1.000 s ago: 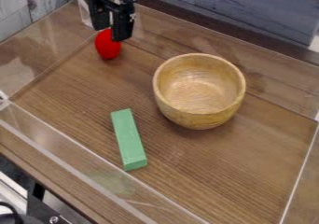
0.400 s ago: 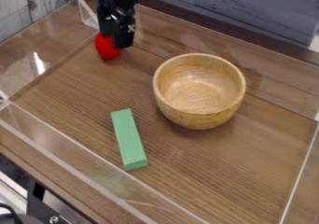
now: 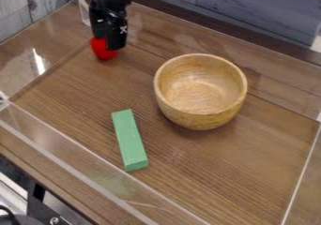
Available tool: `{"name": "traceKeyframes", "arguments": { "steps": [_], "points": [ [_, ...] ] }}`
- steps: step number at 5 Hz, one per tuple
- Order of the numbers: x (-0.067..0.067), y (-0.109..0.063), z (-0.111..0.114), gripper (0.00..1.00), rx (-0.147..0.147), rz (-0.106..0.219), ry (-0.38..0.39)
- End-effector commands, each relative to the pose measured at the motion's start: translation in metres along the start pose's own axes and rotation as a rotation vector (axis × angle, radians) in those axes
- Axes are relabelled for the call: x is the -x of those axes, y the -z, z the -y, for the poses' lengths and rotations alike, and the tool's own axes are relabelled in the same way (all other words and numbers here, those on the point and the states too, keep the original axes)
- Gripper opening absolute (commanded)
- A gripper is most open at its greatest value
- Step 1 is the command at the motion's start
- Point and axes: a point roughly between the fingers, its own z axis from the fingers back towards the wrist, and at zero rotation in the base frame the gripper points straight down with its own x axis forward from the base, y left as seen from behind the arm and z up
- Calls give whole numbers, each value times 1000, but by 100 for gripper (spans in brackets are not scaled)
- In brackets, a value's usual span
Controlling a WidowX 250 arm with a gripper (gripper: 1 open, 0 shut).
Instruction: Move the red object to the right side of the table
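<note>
Camera view, only one. Black robot gripper [image 3: 108, 43] points straight down at the far left of the dark brown wood-grain table [image 3: 238, 163], low over the surface. Jaws partly closed. Small round bright-red toy fruit [image 3: 105, 50] sits right under the gripper, on the table, with the black fingers covering its upper part; only the lower red curve shows below and between them. Fingers look to be either side of the fruit, but can't tell if they touch it. Nothing gripped: jaws not closed on it.

Red fruit is at the far left part of the table, near the clear acrylic wall [image 3: 38, 65] on that side. Round light wooden bowl [image 3: 201, 90] stands upright right of centre, well apart from the fruit, empty inside. Flat green rectangular block [image 3: 128, 140] lies flat nearer the front, left of the bowl, apart from both.
</note>
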Motion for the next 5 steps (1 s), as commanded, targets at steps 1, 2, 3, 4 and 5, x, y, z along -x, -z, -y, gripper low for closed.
{"name": "traceKeyframes", "arguments": {
  "steps": [1,2,3,4,5],
  "points": [
    [-13,-18,-12,100,-55,58,11],
    [-24,-10,-12,100,-60,64,44],
    [-17,-3,-18,100,-63,69,70],
    [-9,2,-22,0,-63,76,95],
    [-14,8,-19,0,-63,82,128]
  ]
}}
